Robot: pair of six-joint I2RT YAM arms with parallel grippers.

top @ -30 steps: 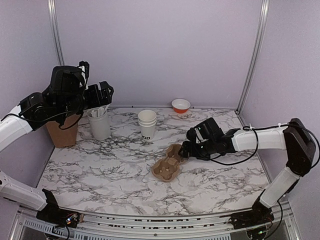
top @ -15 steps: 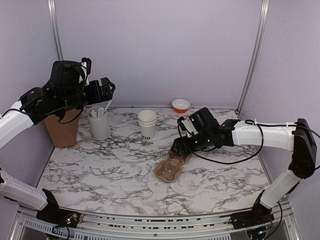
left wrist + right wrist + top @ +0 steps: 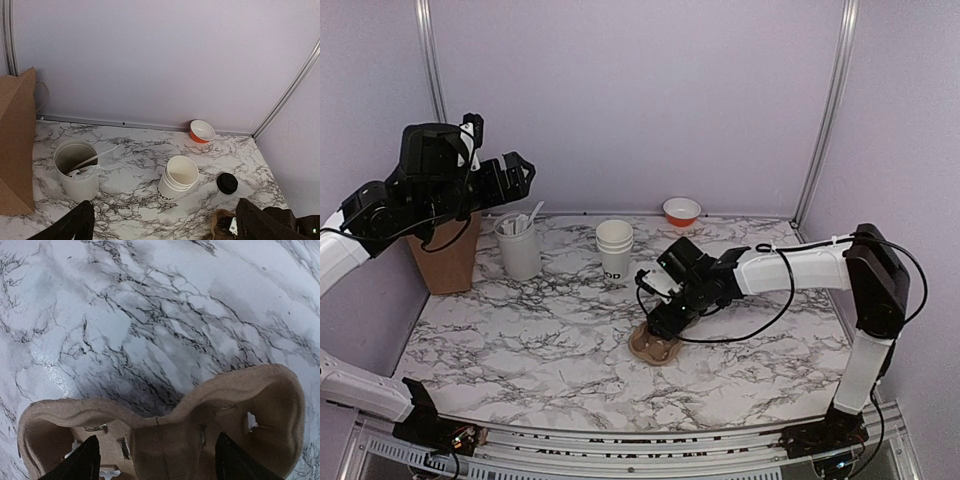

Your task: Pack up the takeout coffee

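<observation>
Marbled tabletop, boxed by lilac walls, carries stacked white paper cups

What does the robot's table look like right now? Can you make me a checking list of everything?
Surface: marble-patterned table, no spills seen.
Job's things: stack of white paper cups upright mid-table; black lid lying flat beside it, apart; cardboard cup carrier with no cup in it.
Clutter: canister of utensils, brown paper bag, orange-and-white bowl at the back.
Grippers: left gripper open, high over the left side; right gripper jaws apart, astride the carrier's middle ridge.
Cables: black cable looping under the right arm.
Surroundings: lilac walls, metal frame posts.
</observation>
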